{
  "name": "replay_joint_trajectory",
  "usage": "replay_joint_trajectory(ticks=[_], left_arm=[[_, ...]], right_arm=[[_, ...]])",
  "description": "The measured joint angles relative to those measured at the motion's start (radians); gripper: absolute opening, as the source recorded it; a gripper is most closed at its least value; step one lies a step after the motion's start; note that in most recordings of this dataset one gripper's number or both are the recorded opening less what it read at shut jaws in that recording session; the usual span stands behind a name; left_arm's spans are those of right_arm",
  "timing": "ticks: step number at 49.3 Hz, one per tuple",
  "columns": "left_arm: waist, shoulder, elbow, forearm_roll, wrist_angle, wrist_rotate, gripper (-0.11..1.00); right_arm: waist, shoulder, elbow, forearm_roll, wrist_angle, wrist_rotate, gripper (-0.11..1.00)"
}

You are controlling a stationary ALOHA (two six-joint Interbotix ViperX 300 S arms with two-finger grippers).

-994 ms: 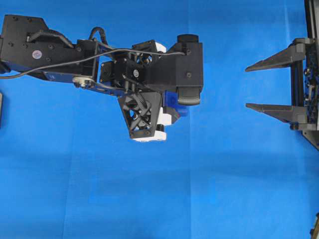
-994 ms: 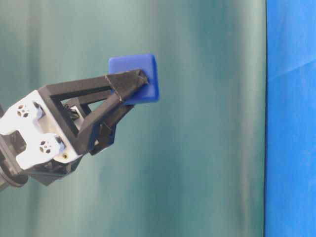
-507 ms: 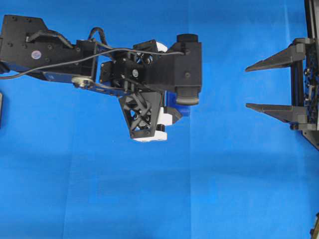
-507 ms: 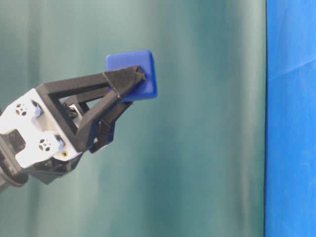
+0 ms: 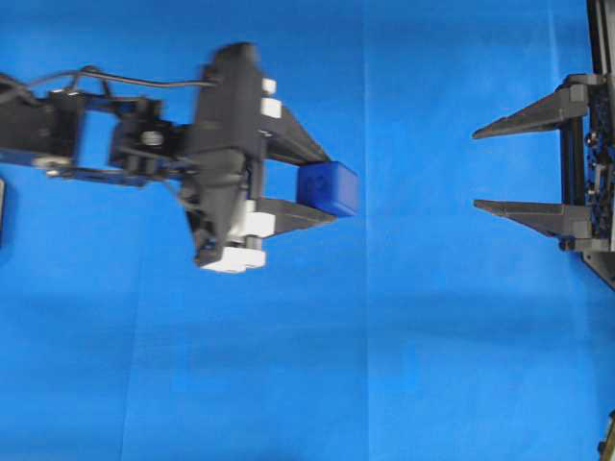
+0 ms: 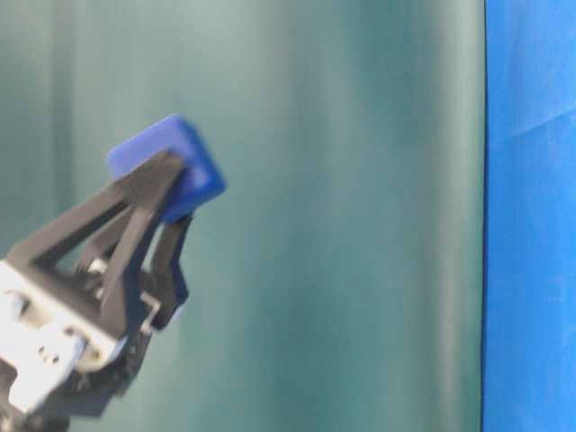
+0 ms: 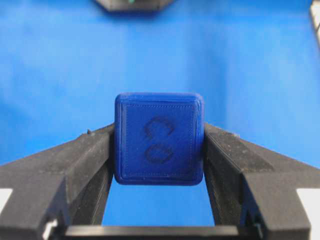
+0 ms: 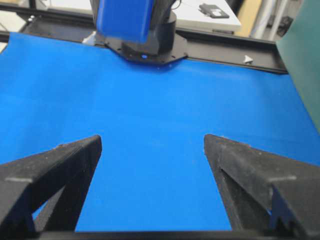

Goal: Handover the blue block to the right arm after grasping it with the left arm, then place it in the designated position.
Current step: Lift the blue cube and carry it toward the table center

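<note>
Two fingertips of the left gripper (image 5: 327,192) pinch the blue block (image 5: 328,187) above the cloth. The right gripper (image 5: 480,168) waits spread wide, well apart. Handover looks next: carry the block between those fingers.

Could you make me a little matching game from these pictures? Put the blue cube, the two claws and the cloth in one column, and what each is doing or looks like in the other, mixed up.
Things:
1. blue block
2. left claw
3. right claw
4. blue cloth

States:
A. open wide with nothing between its fingers
B. covers the table under both arms
C. pinched between two black fingers, a faint mark on the face towards the wrist camera
D. shut on the cube, with white blocks at the finger bases

Pairs: 1-C, 2-D, 3-A, 4-B
</note>
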Motion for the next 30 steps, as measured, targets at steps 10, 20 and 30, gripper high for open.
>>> replay_joint_trajectory(ticks=[10,20,30], left_arm=[[-0.005,-0.091,0.156,0.0,-0.241,-0.002,0.46],[-0.005,-0.123,0.23,0.0,-0.339,-0.002,0.46],[-0.005,-0.124,0.232,0.0,-0.347,-0.003,0.46]], right_arm=[[-0.002,0.0,0.0,0.0,-0.002,0.002,0.97],[-0.002,0.0,0.0,-0.002,-0.002,0.002,0.97],[-0.002,0.0,0.0,0.0,-0.002,0.002,0.97]])
